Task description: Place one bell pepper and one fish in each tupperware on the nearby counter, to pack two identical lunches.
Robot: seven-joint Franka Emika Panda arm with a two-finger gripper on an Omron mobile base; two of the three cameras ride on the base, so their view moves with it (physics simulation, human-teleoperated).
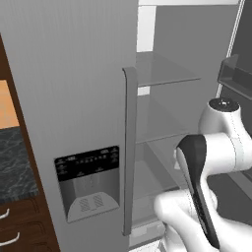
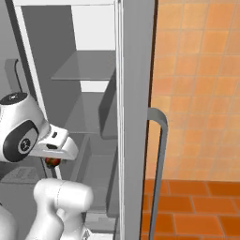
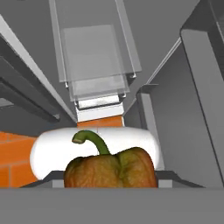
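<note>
Hand view: a brown-orange bell pepper (image 3: 110,168) with a curved green stem is seen low and close at the tool, against a white rounded body.
Tool: the pepper appears held between the half-parted jaws; the fingertips are hidden.
Fridge: grey, door open, glass shelves (image 1: 165,69) seen inside; dispenser panel (image 1: 88,182) on the closed door.
Counter: a dark marbled slab (image 1: 15,165) is seen at far left, over brown drawers.
Room: orange tiled wall (image 2: 201,84) and floor.
</note>
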